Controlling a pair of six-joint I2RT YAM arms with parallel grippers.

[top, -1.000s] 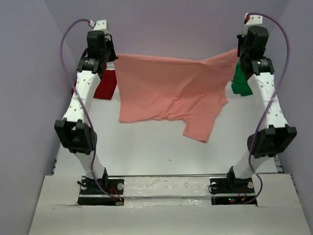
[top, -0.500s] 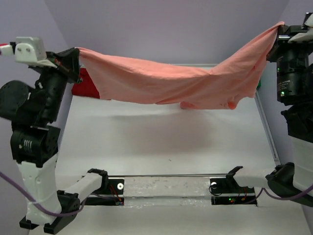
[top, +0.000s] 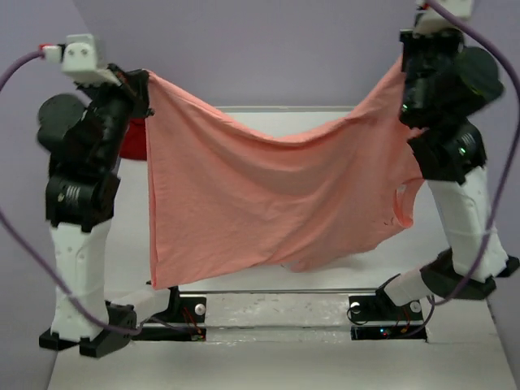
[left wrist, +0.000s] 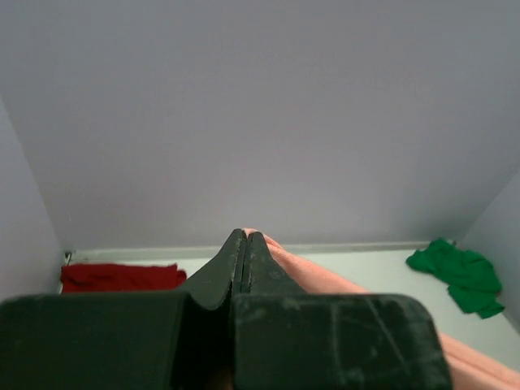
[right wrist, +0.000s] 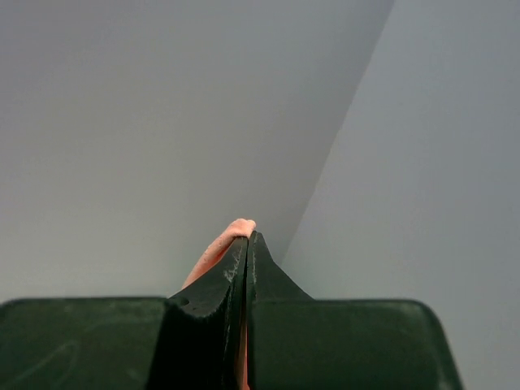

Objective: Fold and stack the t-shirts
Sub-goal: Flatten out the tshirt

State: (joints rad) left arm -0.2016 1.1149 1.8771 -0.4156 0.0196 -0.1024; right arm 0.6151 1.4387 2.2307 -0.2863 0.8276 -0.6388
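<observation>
Left wrist view shows the left gripper (left wrist: 245,237) closed tight, its jaws pinching an edge of the salmon-pink t-shirt (left wrist: 325,280). The right wrist view shows the right gripper (right wrist: 246,240) closed as well, with a small fold of the same cloth between its jaws. In the top external view both grippers are raised high, the left at 10 o'clock and the right at 2 o'clock. The shirt hangs spread between them, sagging in the middle, with its lower hem near the arm bases at 6 o'clock. The dark red t-shirt (top: 134,140) lies on the table (top: 130,231) at 9 o'clock, behind the left arm. The green t-shirt (left wrist: 457,272) appears only in the left wrist view, at 4 o'clock.
</observation>
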